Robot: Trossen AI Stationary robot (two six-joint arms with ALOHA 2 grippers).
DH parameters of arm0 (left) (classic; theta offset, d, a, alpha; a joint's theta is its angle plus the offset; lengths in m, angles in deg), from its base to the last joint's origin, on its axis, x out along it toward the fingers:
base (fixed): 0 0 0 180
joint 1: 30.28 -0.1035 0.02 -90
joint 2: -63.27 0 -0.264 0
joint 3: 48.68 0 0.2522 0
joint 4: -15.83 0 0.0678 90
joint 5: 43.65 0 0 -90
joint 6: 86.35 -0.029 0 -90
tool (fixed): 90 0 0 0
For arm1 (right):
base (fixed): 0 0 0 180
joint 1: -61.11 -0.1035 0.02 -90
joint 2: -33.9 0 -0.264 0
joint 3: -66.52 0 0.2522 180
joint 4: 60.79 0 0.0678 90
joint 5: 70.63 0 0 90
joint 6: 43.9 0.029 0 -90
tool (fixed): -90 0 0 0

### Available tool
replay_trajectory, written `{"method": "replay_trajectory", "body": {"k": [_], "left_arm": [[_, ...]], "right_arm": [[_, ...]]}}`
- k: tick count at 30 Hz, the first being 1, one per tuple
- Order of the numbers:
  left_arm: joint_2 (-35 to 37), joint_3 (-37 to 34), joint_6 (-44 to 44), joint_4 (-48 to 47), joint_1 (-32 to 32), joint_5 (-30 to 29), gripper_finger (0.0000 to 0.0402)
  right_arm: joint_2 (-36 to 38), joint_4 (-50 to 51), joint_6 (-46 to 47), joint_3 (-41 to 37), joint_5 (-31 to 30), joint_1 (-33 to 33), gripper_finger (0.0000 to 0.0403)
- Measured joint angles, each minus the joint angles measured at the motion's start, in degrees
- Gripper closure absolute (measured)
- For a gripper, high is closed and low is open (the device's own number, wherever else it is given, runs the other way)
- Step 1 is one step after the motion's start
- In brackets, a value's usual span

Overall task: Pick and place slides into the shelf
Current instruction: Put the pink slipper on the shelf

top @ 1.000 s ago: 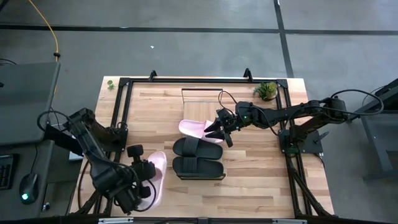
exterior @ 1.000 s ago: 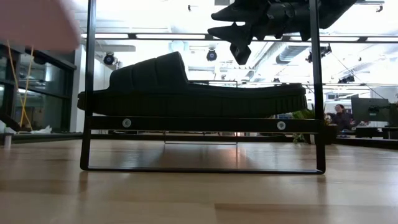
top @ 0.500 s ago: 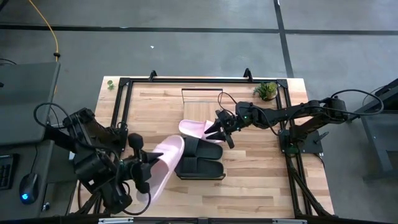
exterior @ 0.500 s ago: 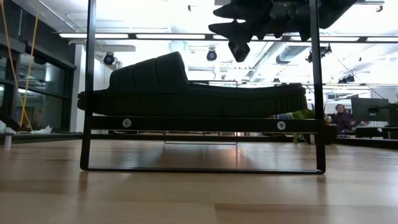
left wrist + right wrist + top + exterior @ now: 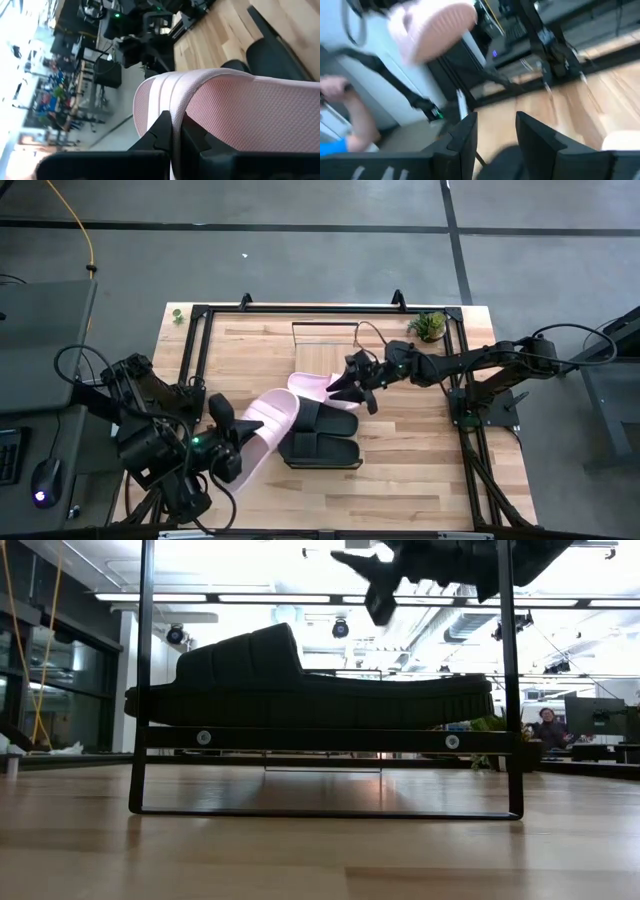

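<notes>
Pale pink wide-strap slide (image 5: 262, 430) pinched at the strap by left gripper (image 5: 226, 442), could snag black slides (image 5: 320, 433); right gripper (image 5: 350, 385) empty, parted, mid-table.

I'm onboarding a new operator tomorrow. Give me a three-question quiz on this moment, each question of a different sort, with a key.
1. True or false: the left claw holds a black slide.
2. Multiple choice: the two black slides lie (A) side by side, (B) at opposite table corners, (C) on the floor.
3. Fill in: the right claw hovers open above the second ____ slide.

Key:
1. False; it grips a pink slide by its edge, raised beside the black pair.
2. A
3. pink
</notes>
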Motion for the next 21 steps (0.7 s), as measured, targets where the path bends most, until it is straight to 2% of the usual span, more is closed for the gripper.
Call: {"method": "replay_trajectory", "body": {"k": [6, 14, 21], "left_arm": [[0.0, 0.0, -8.98, 0.0, -0.91, 0.17, 0.0401], [0.0, -0.02, -14.97, 0.0, -8.49, 6.99, 0.0401], [0.0, -0.02, -20.17, 4.14, -14.15, 13.58, 0.0401]], "right_arm": [[0.0, -7.47, 9.05, 0.02, 2.97, 0.82, 0.0276], [0.0, -7.3, 12.47, 0.02, 4.69, 1.15, 0.027], [0.0, -3.04, 12.23, 3.72, 2.5, 1.15, 0.021]]}}
